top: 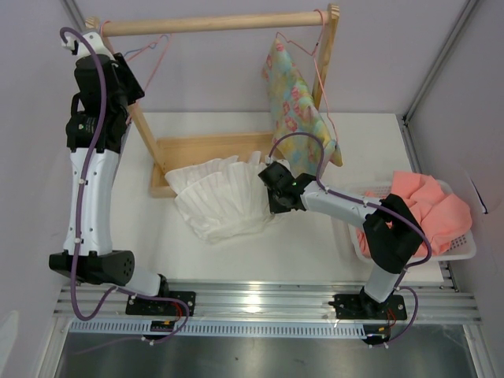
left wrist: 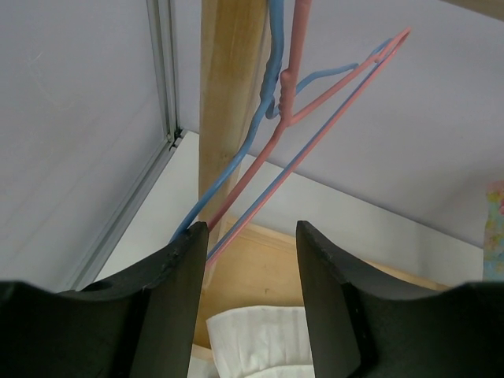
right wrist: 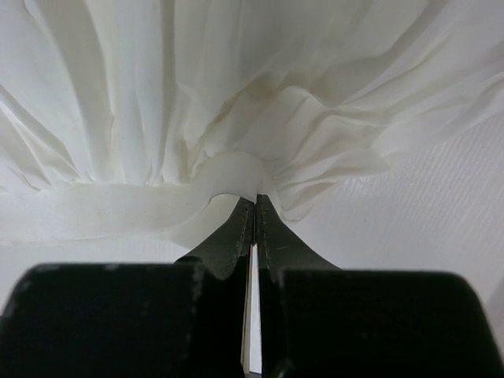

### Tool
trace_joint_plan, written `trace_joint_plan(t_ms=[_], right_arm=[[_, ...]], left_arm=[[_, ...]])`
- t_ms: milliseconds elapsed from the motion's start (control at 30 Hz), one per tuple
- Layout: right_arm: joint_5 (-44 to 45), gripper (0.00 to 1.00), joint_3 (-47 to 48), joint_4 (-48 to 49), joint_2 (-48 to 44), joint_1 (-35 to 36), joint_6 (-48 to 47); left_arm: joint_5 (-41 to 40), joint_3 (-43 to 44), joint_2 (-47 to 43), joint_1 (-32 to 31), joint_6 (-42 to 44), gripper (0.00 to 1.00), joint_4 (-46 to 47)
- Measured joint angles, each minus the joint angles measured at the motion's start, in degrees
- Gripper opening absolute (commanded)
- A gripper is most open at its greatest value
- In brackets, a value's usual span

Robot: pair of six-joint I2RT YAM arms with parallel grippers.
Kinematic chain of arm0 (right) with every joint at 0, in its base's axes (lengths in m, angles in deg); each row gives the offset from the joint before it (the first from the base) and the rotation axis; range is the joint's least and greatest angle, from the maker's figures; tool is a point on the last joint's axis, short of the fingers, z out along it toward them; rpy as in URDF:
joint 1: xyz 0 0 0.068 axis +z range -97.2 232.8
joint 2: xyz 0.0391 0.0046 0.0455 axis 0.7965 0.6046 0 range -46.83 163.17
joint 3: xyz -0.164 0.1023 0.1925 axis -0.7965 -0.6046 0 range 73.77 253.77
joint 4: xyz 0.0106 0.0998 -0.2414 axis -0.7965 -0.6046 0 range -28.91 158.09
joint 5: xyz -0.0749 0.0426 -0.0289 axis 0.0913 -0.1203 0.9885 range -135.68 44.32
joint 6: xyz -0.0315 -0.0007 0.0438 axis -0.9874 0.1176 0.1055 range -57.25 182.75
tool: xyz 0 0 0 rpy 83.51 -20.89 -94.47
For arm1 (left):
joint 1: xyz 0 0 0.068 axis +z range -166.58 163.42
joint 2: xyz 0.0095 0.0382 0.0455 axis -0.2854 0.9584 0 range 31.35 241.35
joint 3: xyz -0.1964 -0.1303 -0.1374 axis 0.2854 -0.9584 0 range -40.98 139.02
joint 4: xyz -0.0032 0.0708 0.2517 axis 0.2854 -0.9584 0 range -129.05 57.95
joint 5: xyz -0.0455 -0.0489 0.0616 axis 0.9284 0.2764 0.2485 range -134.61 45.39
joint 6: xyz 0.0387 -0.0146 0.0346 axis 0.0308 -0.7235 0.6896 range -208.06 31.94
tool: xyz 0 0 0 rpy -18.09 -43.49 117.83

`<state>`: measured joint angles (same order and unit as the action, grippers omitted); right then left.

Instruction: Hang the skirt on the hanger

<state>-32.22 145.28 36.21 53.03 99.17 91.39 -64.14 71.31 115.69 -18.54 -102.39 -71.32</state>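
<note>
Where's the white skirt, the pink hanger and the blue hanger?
skirt (top: 220, 201): top view, middle of the pleated fabric.
pink hanger (left wrist: 288, 85): left wrist view, twisted neck below the hook.
blue hanger (left wrist: 275, 31): left wrist view, upper stem.

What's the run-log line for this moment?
left gripper: open, beside hanger on rack | right gripper: shut on skirt waistband | skirt: on table, not yet hung
</note>
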Motion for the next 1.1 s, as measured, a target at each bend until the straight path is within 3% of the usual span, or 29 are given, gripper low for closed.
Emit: trace_joint_plan(t_ms=[633, 1100], right_arm=[[-0.46, 0.00, 0.63, 0.02, 0.87, 0.00, -0.02], [-0.46, 0.00, 1.05, 0.00, 0.87, 0.00, -0.22]], left_arm=[[-1.33, -0.92, -0.28, -0.17, 2.51, 0.56, 0.55], [0.26, -0.98, 3.21, -0.44, 2.91, 0.47, 0.83]])
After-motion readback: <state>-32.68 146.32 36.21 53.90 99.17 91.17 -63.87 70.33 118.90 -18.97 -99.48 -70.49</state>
